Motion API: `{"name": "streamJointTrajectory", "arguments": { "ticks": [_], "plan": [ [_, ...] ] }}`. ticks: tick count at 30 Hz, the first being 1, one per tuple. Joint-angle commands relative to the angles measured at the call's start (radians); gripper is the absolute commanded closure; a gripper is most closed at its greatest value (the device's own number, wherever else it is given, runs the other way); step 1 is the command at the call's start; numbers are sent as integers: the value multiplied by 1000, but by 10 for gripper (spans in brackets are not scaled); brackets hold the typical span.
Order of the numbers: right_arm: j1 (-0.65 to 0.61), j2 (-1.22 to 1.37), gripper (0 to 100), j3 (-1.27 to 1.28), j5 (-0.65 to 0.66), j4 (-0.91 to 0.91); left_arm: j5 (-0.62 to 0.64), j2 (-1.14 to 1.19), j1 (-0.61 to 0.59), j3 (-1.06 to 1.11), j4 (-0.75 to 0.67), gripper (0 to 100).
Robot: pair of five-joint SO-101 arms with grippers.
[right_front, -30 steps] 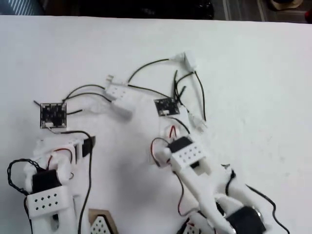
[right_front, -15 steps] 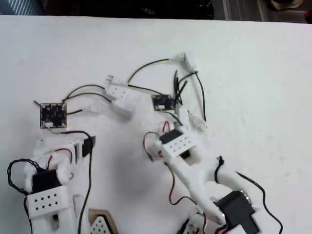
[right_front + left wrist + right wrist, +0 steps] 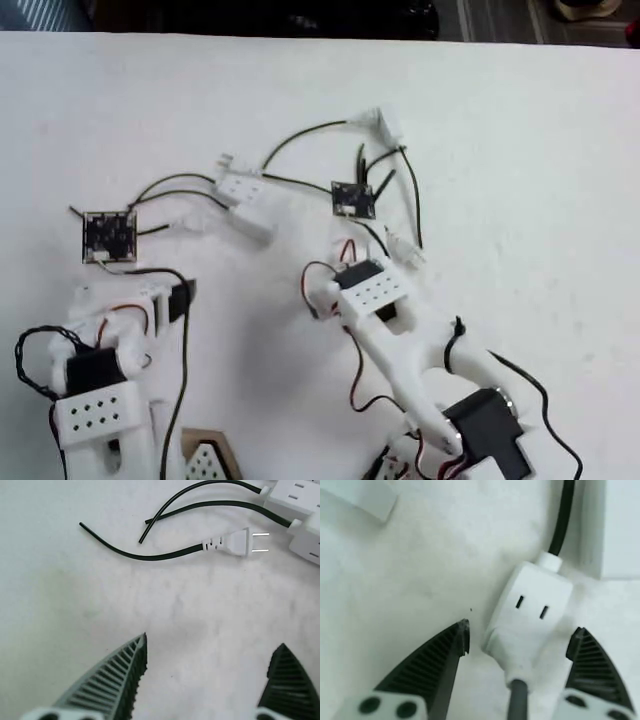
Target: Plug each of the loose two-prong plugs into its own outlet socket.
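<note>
Right gripper has pushed toward twelve o'clock, jaws wide, now straddling an outlet socket — a grasp looks near.

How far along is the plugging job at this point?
Nothing looks done: a loose plug lies with bare prongs. In hand: the right gripper, open, straddles an outlet socket with empty slots; the left gripper is open over bare table. Every insertion remains.
</note>
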Motion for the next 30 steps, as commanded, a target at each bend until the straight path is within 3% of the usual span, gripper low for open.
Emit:
{"name": "streamJointTrajectory", "arguments": {
  "ticks": [1,7,12,15,17,26,30],
  "plan": [
    [8,-4,698,-5,-8,-33,-8,-13,-10,-3,-20,631],
    [19,62,844,14,0,-117,-8,-13,-10,-2,-20,631],
    [27,65,876,20,3,-107,-8,-13,-10,-2,-20,631],
    [27,16,944,17,14,-61,-8,-13,-10,-2,-20,631],
    [25,-48,987,20,94,-45,-8,-13,-10,-2,-20,631],
    [28,-414,981,12,338,102,-9,-13,-5,8,-21,631],
    [94,-504,981,-8,431,107,-9,-13,-5,8,-21,631]
  ]
}}
